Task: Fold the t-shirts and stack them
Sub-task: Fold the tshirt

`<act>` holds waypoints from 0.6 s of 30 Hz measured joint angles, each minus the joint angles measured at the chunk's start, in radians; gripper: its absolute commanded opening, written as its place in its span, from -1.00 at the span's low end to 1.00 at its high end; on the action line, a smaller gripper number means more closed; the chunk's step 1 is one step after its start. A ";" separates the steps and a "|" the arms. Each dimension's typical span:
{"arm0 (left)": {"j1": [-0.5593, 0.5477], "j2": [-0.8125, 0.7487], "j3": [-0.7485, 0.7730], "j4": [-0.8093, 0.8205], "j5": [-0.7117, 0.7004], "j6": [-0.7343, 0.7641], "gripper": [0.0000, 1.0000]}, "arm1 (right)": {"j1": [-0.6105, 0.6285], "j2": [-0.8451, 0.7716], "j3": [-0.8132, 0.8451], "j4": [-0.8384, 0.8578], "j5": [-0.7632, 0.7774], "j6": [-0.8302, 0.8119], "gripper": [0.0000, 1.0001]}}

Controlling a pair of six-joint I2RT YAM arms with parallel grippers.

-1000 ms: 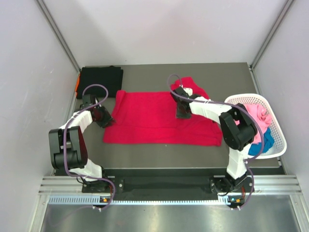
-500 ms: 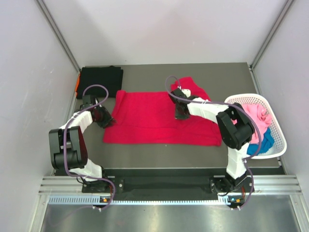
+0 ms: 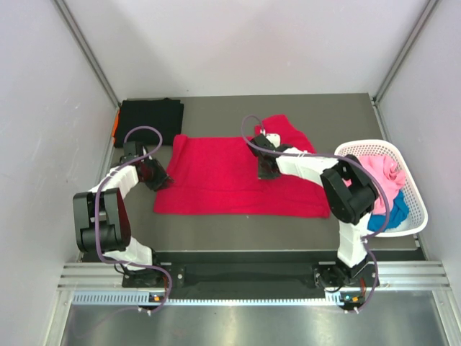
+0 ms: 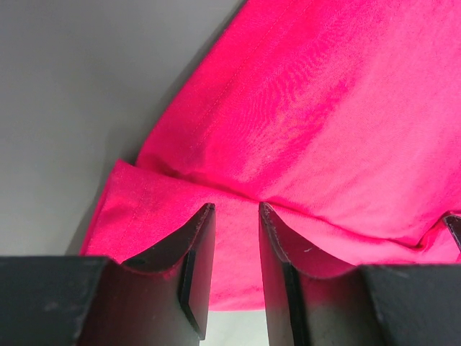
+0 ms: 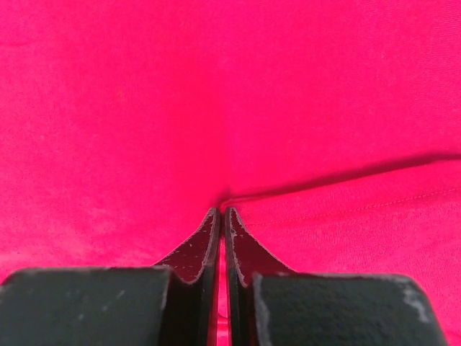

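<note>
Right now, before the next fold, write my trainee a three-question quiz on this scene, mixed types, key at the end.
1. True or false: the right hand, on the red t-shirt, has its fingers wide apart.
2. The black t-shirt lies: A far left, B near right, C centre.
3. Fill in: the white basket holds pink cloth and ___ cloth.
Key: 1 false; 2 A; 3 blue.

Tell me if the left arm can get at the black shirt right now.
Probably yes. The black shirt lies in the far left corner, just beyond the left pincer, with only bare table between them. The pincer sits at the red shirt's edge; if gripping it, it must release first.
</note>
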 measured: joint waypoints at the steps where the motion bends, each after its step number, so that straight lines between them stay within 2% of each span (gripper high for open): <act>1: -0.001 0.000 0.000 0.000 0.000 0.000 -0.28 | 0.005 0.000 0.000 0.000 0.003 0.000 -1.00; 18: -0.025 0.000 0.029 0.013 0.004 -0.029 -0.24 | 0.035 -0.049 -0.030 0.047 0.073 0.007 -0.96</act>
